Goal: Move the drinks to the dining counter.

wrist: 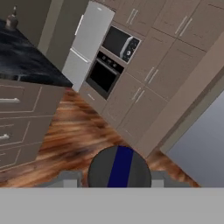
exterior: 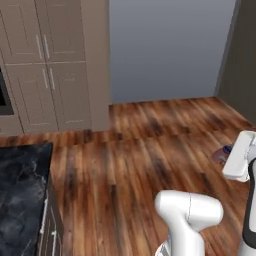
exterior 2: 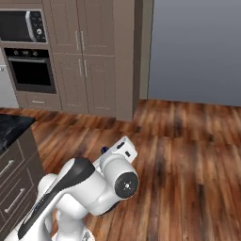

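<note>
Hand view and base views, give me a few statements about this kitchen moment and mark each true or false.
1. The end effector grips a round dark item with a blue stripe. True.
2. The floor is white tile. False: it is brown wood.
3. The microwave sits above the oven. True.
4. The oven door hangs open. False: it is shut.
5. A black marble counter lies at the left of the left base view. True.

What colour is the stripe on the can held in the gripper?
Dark blue, on the grey can end; clearest in the hand view.
</note>
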Robot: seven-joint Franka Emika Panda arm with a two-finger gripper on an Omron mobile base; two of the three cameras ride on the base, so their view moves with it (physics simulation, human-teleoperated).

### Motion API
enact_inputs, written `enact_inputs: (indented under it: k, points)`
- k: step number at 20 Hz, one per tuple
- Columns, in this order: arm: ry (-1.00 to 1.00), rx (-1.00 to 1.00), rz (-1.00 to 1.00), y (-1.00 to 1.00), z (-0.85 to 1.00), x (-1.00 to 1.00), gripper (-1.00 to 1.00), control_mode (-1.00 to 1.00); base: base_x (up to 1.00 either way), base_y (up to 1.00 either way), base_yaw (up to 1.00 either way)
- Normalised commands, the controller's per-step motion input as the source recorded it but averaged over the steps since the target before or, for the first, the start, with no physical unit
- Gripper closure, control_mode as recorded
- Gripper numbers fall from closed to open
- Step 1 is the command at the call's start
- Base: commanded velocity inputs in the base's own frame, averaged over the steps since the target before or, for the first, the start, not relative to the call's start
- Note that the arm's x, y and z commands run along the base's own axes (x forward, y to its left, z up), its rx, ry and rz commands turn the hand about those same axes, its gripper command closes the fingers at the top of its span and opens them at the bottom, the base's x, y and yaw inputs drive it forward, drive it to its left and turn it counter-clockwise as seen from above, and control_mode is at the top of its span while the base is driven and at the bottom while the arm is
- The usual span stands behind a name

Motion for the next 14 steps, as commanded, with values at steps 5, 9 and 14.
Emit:
enact_inputs:
  k: [5, 9, 14]
  points:
    - [0.00, 0.00, 0.00, 0.00, 0.00, 0.00, 1.00, 1.00, 0.61, 0.23, 0.32]
    - [0.00, 0.00, 0.00, 0.00, 0.00, 0.00, 1.00, 1.00, 0.41, 0.22, 0.39]
    - [0.00, 0.00, 0.00, 0.00, 0.00, 0.00, 1.00, 1.00, 0.38, 0.11, 0.42]
